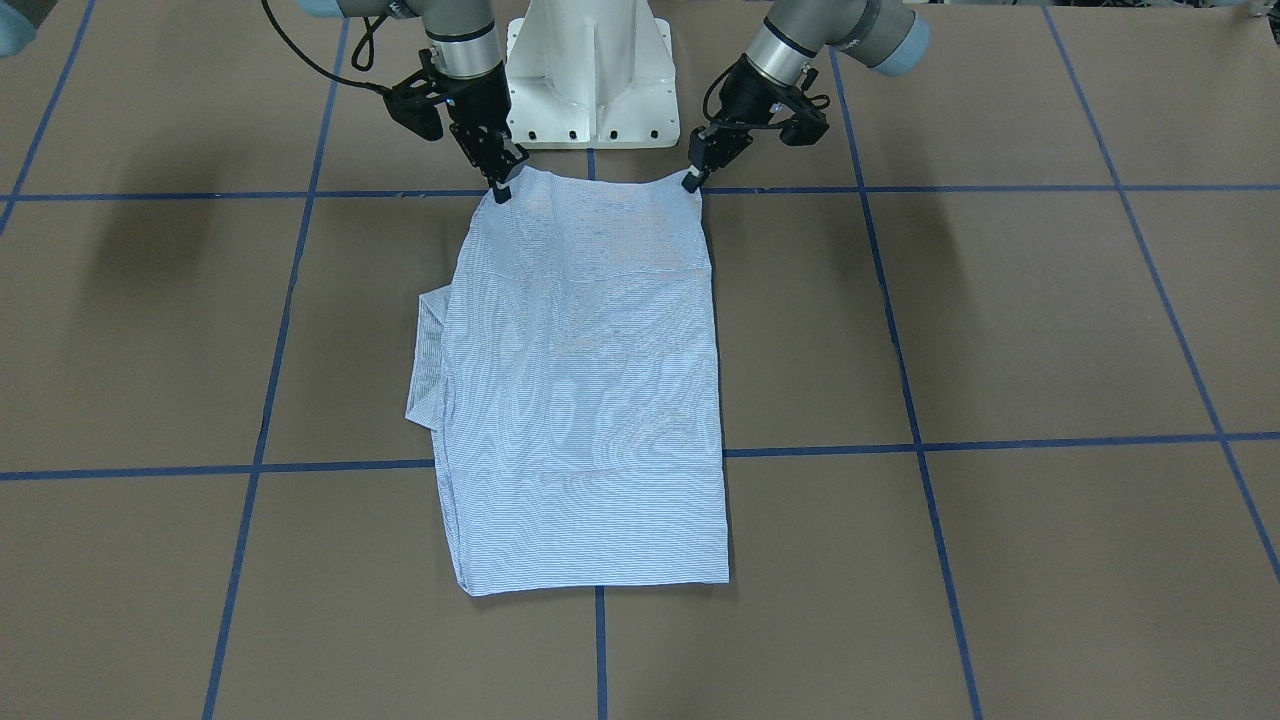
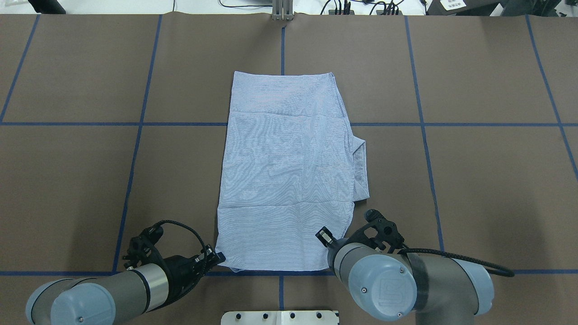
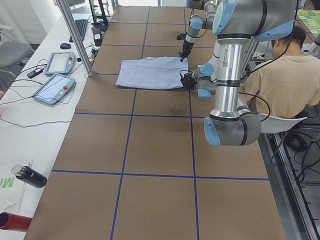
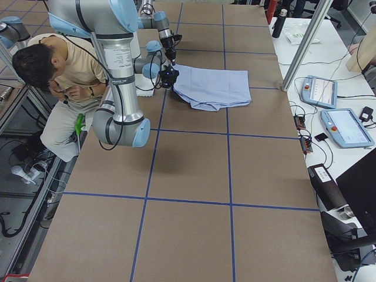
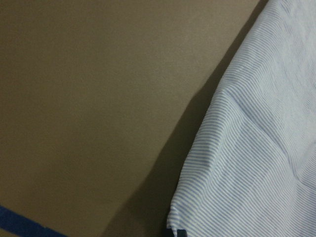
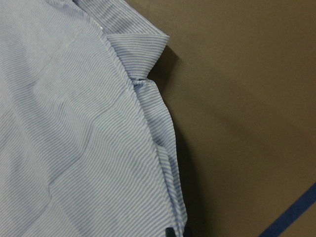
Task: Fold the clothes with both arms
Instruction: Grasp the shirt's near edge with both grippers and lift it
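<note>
front-facing view: shirt (image 1: 590, 400) is laid folded on the table (image 1: 1000, 320), just off the pedestal base (image 1: 590, 90); its base-side corners are pinched by left gripper (image 1: 692, 181) and right gripper (image 1: 499, 190), both clenched. wrist views: a striped corner is seen caught at each view's lower edge.

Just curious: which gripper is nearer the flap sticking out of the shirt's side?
Right. The right gripper grips the corner of the shirt on the same edge as the flap; the left gripper grips the opposite corner.
</note>
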### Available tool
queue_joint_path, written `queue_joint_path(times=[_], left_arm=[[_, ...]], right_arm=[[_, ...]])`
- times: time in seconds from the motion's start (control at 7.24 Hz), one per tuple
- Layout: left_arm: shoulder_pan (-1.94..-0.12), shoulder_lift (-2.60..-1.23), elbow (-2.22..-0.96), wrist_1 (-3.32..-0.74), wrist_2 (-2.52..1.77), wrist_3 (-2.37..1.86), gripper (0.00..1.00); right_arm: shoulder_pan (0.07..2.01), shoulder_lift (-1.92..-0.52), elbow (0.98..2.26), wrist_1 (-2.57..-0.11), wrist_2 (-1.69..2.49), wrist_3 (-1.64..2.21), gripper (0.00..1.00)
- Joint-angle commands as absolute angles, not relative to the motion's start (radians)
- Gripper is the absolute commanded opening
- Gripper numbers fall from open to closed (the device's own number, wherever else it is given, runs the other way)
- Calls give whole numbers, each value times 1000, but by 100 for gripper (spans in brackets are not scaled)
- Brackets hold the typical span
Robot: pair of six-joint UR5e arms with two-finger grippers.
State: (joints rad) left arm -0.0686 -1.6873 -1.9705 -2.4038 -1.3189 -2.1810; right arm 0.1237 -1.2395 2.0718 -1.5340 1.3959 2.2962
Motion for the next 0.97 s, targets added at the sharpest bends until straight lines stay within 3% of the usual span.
queue_joint_path(times=[0.0,0.41,0.83], left_arm=[[-26,-1639,-2130,-2404,-1327,-2299,0],[-29,-1625,-2279,-2404,-1319,-2464,0],[-70,-1640,-2249,-2404,-1327,-2426,0]], right_arm=[[117,-1305,2182,-1534,1419,2299,0],[130,-1414,2389,-1532,1506,2318,0],[286,-1340,2338,-1532,1633,2309,0]])
